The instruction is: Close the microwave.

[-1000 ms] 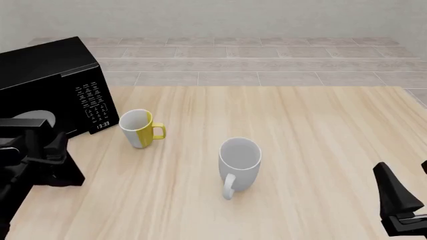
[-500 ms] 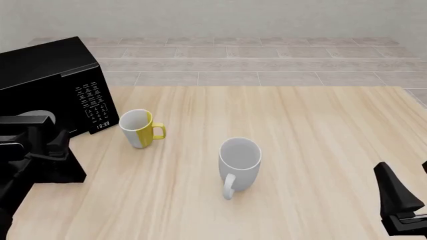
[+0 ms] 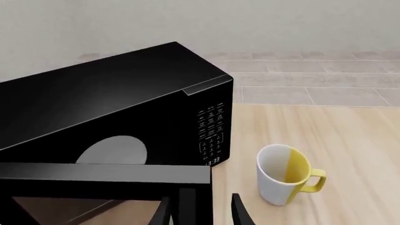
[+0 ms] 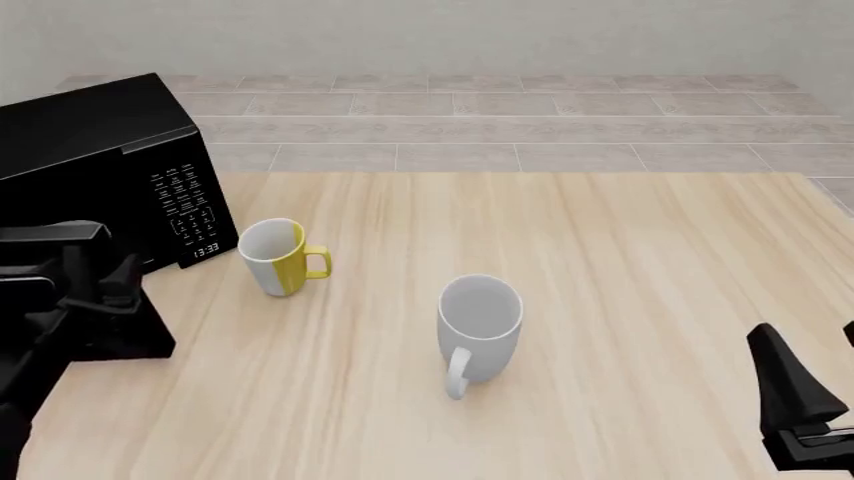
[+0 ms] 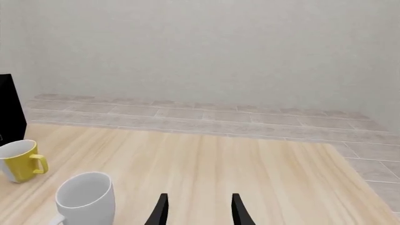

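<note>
At the front view's left edge the microwave stands with its door swung open, the left gripper parted just beside it, while the right gripper hovers parted and empty over the worktop.

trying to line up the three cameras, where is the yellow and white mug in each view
Front view: yellow and white mug, just right of the microwave keypad.
Left wrist view: mug beside the keypad corner.
Right wrist view: mug at the picture's edge.
Shared landmark: the microwave.
</note>
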